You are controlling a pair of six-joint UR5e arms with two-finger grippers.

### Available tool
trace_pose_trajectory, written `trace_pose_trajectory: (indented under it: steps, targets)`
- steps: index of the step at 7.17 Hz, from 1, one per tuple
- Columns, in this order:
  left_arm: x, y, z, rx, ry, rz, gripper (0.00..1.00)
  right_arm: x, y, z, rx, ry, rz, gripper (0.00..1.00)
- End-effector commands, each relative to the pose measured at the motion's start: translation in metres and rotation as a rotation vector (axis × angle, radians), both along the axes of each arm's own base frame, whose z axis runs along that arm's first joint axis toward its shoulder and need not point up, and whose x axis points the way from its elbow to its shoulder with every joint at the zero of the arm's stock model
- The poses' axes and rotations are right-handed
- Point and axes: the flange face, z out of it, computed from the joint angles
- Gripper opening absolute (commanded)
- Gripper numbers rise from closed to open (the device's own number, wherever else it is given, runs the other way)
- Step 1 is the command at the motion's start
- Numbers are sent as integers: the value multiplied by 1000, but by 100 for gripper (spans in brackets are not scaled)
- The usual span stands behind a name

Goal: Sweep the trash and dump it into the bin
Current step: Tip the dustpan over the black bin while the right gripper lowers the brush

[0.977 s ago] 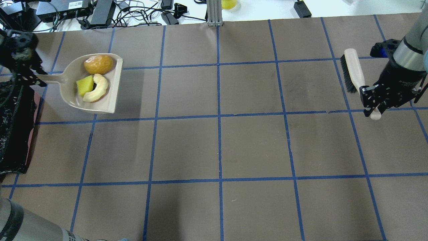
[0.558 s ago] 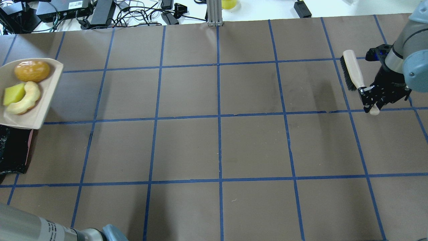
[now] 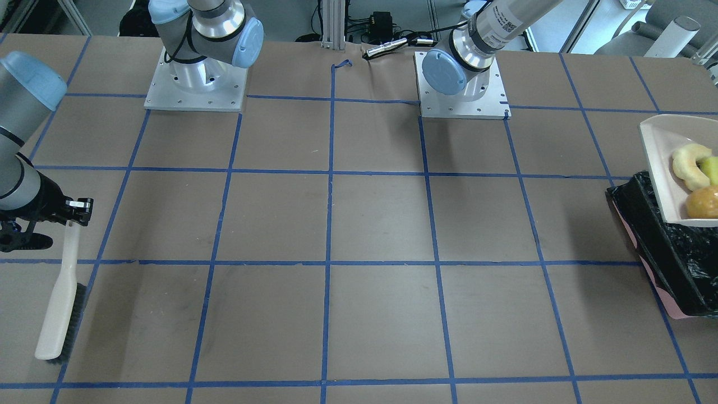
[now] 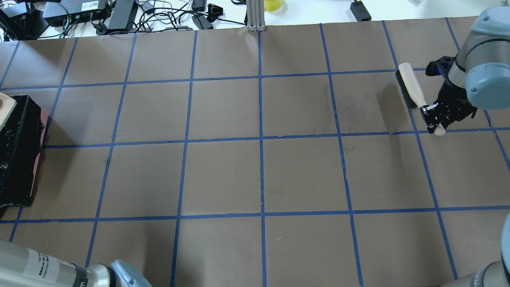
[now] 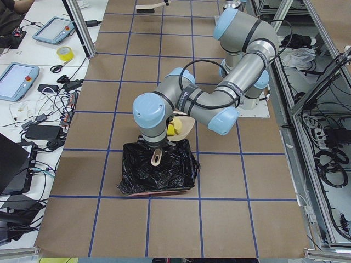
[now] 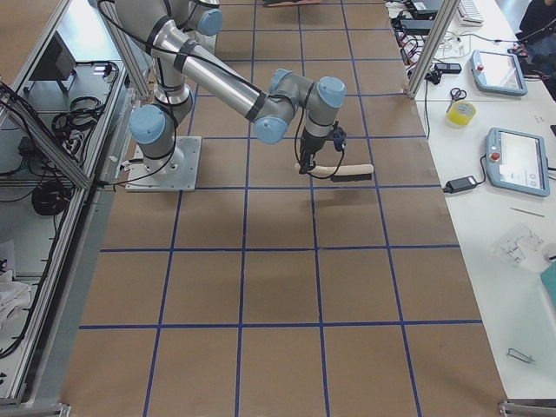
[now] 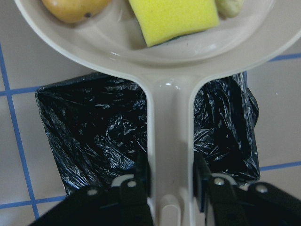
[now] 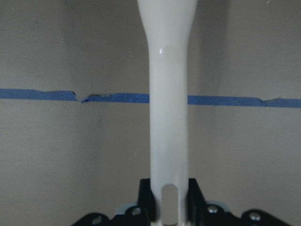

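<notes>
Above the bin point(image 7: 94, 136), the dustpan point(image 7: 169, 117) is gripped by the left hand point(image 7: 170, 168), trash point(image 7: 174, 16) lying in it just ahead; the brush point(image 8: 168, 94) is clamped by the right hand point(image 8: 169, 190). Print on the arm label point(image 3: 503, 19) cannot be read.

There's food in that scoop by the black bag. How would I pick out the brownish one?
Find the black-lined pink bin at one end of the gridded table; a beige dustpan is held over its edge. Of the three pieces in it, this is the rounded, glossy golden-brown lump, not the yellow-green wedge or pale ring.
</notes>
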Motion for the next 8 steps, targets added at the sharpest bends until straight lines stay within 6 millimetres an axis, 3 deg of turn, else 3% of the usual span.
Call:
trace_pose_trajectory:
  steps: [1, 3, 8]
  targets:
    - [48, -1, -21, -14, -105, -49, 0, 5, -4, -11, 3, -22, -31, 0]
    - [62, -10, -32, -3, -203, -54, 0, 10, -5, -12, 5, -23, -20, 0]
    - [67, -16, -34, 16, -356, -94, 0, 10, -5, -11, 4, -24, -21, 0]
